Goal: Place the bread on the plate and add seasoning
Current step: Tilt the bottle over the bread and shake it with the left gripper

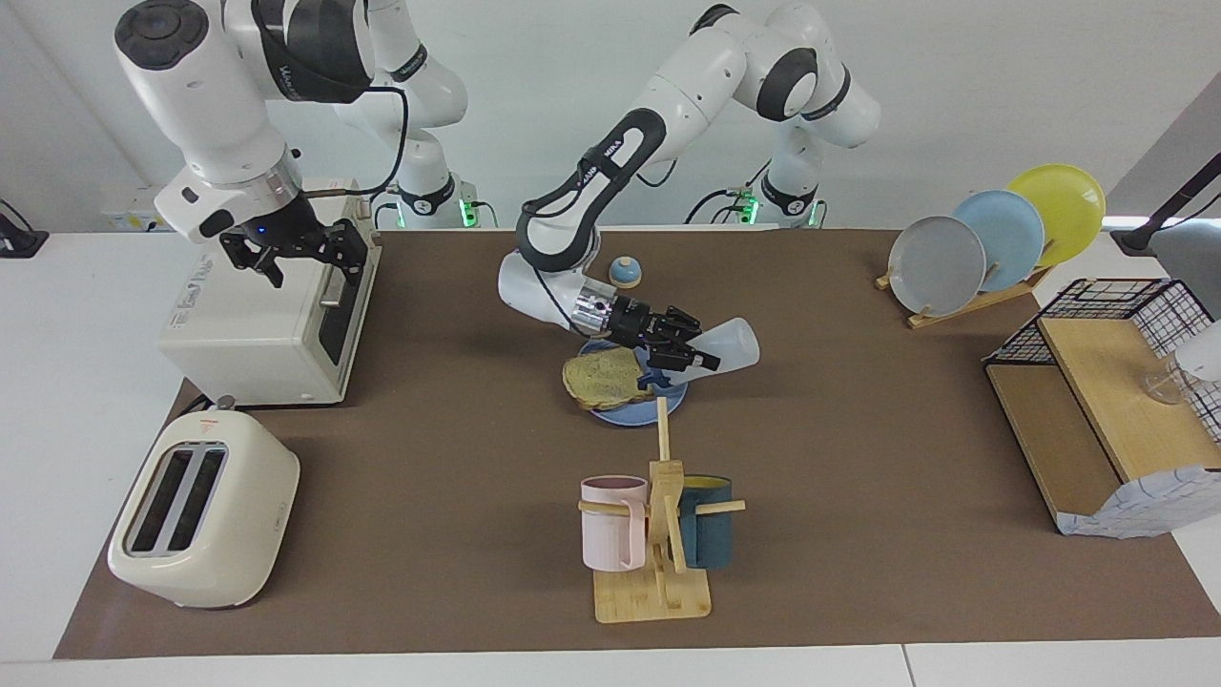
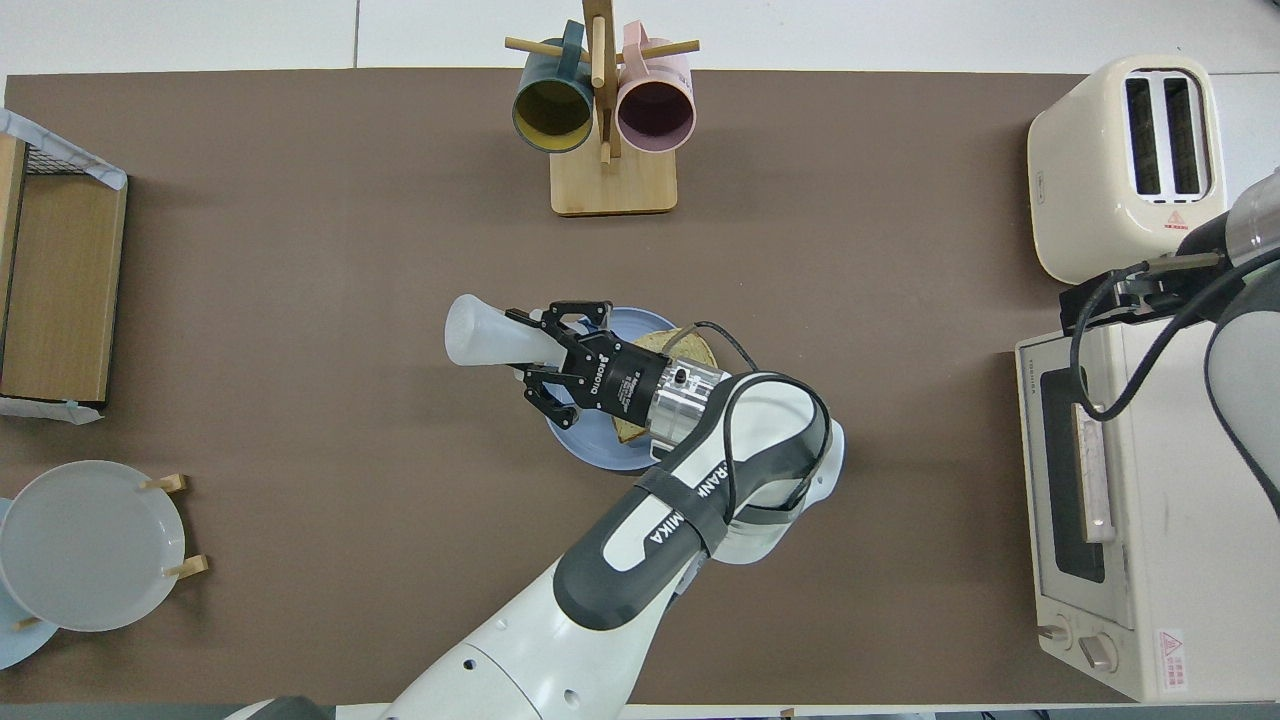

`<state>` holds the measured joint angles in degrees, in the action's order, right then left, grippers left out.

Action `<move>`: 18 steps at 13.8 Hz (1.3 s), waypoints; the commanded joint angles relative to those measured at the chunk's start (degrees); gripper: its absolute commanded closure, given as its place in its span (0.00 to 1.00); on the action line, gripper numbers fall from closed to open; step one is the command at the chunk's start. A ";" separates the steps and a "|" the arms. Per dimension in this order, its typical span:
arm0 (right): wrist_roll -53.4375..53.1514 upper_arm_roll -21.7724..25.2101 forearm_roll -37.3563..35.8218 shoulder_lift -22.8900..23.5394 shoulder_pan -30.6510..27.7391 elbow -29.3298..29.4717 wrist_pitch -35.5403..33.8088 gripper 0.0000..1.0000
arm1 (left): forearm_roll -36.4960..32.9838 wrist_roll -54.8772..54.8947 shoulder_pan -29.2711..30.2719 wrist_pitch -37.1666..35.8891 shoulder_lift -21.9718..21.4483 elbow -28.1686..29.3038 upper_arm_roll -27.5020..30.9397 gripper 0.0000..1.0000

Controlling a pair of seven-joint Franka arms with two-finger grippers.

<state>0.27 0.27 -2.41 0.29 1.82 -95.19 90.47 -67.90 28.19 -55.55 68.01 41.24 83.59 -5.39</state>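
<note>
The blue plate [image 1: 630,412] lies in the middle of the table, and the bread [image 1: 608,377] lies on it, on the side toward the right arm's end. My left gripper [image 1: 692,358] is shut on the seasoning bottle [image 1: 730,345] and holds it nearly level over the plate, wide white end out to the side. In the overhead view the bottle [image 2: 490,335] sticks out of the left gripper [image 2: 530,350], which covers part of the plate [image 2: 590,450] and the bread [image 2: 690,345]. My right gripper [image 1: 296,250] waits, open and empty, over the toaster oven.
A toaster oven [image 1: 267,324] and a toaster [image 1: 205,510] stand at the right arm's end. A mug rack [image 1: 658,534] with two mugs stands farther from the robots than the plate. A small bell [image 1: 626,272] sits nearer. A plate rack [image 1: 992,239] and a wire shelf [image 1: 1107,401] are at the left arm's end.
</note>
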 commanded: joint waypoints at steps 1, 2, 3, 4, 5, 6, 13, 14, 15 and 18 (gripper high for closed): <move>1.57 -0.36 -0.84 -1.17 -0.50 -1.32 -0.03 0.00 | 1.45 0.82 -4.20 -2.88 0.07 -1.32 0.56 1.00; 1.57 -0.36 -0.84 -1.17 -0.32 -1.32 -0.03 0.00 | 1.54 0.82 -4.56 -2.97 0.07 -1.32 0.56 1.00; 1.49 -0.36 -0.84 -1.17 -0.15 -1.32 -0.03 0.00 | 1.63 0.82 -4.13 -2.71 0.07 -1.32 0.56 1.00; 1.49 -0.36 -0.84 -1.17 -0.06 -1.23 0.06 0.00 | 1.63 0.82 -3.26 -2.10 0.15 -1.15 0.65 1.00; 1.49 -0.36 -0.84 -1.17 -0.14 -1.23 0.14 0.00 | 1.28 0.73 -1.68 -1.31 0.15 -1.14 0.73 1.00; 1.49 -0.36 -0.84 -1.17 -0.32 -1.23 0.15 0.00 | 0.67 0.73 0.16 -0.35 0.24 -0.97 0.74 1.00; 1.40 -0.36 -0.84 -1.17 -0.58 -1.23 0.15 0.00 | -0.23 0.73 1.86 -0.42 0.77 -1.23 0.74 1.00; 1.40 -0.36 -0.84 -1.17 -0.59 -1.23 0.15 0.00 | 0.83 0.38 -0.06 -0.77 0.68 -1.32 0.74 1.00; 1.40 -0.36 -0.84 -1.17 -0.59 -1.23 0.15 0.00 | 3.01 -0.49 -0.61 -1.04 0.07 -1.49 0.74 1.00; 1.40 -0.36 -0.84 -1.17 -0.59 -1.23 0.15 0.00 | 11.96 -7.60 3.84 2.98 -11.40 3.91 0.74 1.00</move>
<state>0.27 0.28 -2.41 0.29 1.84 -95.20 90.47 -61.44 23.13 -55.77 67.93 39.29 82.44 -4.96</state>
